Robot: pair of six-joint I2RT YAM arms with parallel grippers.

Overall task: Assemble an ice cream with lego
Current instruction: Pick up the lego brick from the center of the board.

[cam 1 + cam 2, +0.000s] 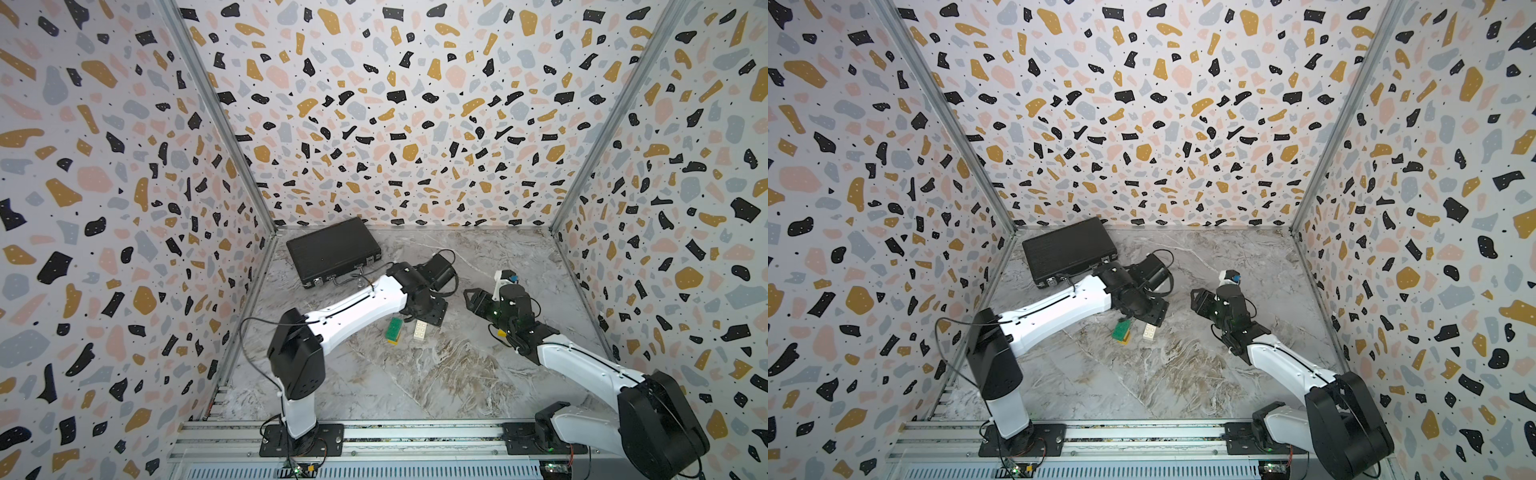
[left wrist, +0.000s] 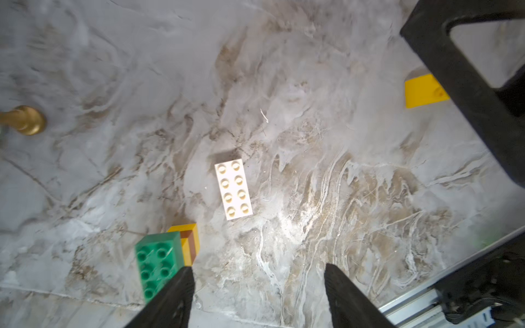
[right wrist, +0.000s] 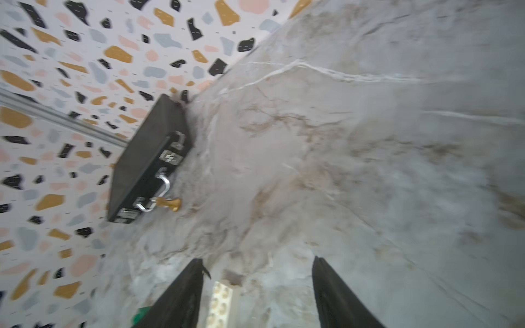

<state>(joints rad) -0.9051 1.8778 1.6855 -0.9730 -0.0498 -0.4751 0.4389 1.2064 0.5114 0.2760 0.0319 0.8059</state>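
Green brick (image 2: 156, 264), studs toward the left wrist camera, sits joined to a yellow-brown-yellow stick (image 2: 189, 241). Together they form the part-built ice cream (image 1: 393, 331), near the middle of the marble table (image 1: 415, 382). Whether it stands square or leans, I cannot quite tell from here.

In both top views the white brick (image 1: 420, 330) (image 1: 1150, 331) lies flat, studs up, just at 3 o'clock of that stack and apart from it. A yellow brick (image 2: 423, 92) lies further out toward 3 o'clock, half hidden behind the right arm's black finger.

The left gripper (image 2: 258, 269) hangs over the bricks with its fingers spread wide and nothing between them. The right gripper (image 3: 257, 259), at about 2 o'clock of the white brick, also stands well apart and grips nothing; the white brick shows on the table beneath the gap.

A black briefcase (image 1: 332, 249) lies at 11 o'clock of the table, with a brass knob (image 3: 170, 204) just beside its handle.
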